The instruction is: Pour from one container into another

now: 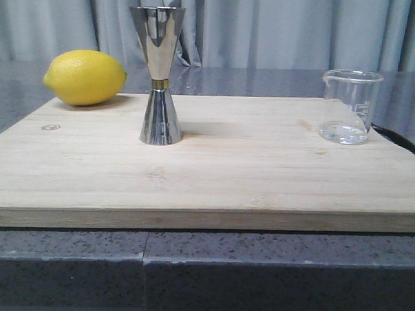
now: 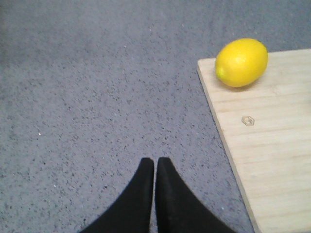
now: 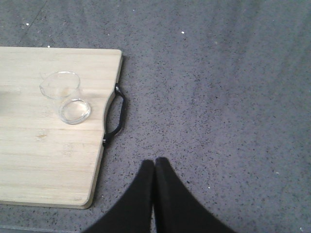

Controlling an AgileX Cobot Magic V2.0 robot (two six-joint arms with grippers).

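A small clear glass beaker (image 1: 347, 106) with a pouring lip stands upright at the right of the wooden board (image 1: 213, 176); the right wrist view shows the beaker (image 3: 65, 97) from above near the board's edge. The steel hourglass jigger (image 1: 159, 74) with a gold band stands upright left of centre on the board. My left gripper (image 2: 155, 161) is shut and empty over the grey counter, off the board's left side. My right gripper (image 3: 154, 162) is shut and empty over the counter, off the board's right side. Neither gripper appears in the front view.
A yellow lemon (image 1: 85, 77) lies at the board's back left corner, seen in the left wrist view as the lemon (image 2: 241, 62). A black handle (image 3: 116, 116) is fixed to the board's right edge. Grey speckled counter (image 3: 218, 97) surrounds the board; curtains hang behind.
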